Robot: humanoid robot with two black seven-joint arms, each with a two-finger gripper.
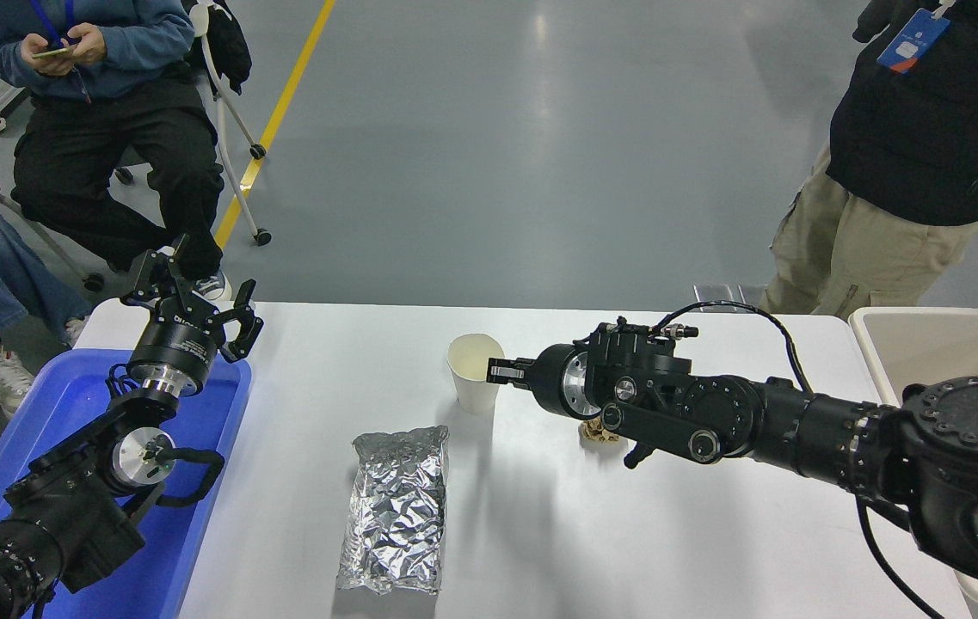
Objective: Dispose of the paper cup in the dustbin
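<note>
The paper cup [473, 376] is small, white and tapered with a cream inside. It stands upright on the white table [695, 550], a little behind the middle. My right gripper [499, 371] reaches in from the right, and its tip overlaps the cup's right rim in the view. The view does not show whether it grips the cup. The dustbin [936, 344] is a cream bin at the table's right edge, behind my right arm. My left gripper [192, 297] is parked open and empty over a blue tray at the lower left.
A silver foil bag [394, 507] lies in front of the cup. A crumpled brown paper ball [600, 435] sits mostly hidden under my right wrist. The blue tray [196, 516] lies at the left edge. Two people sit at the far left [110, 129] and another stands at the far right [919, 172].
</note>
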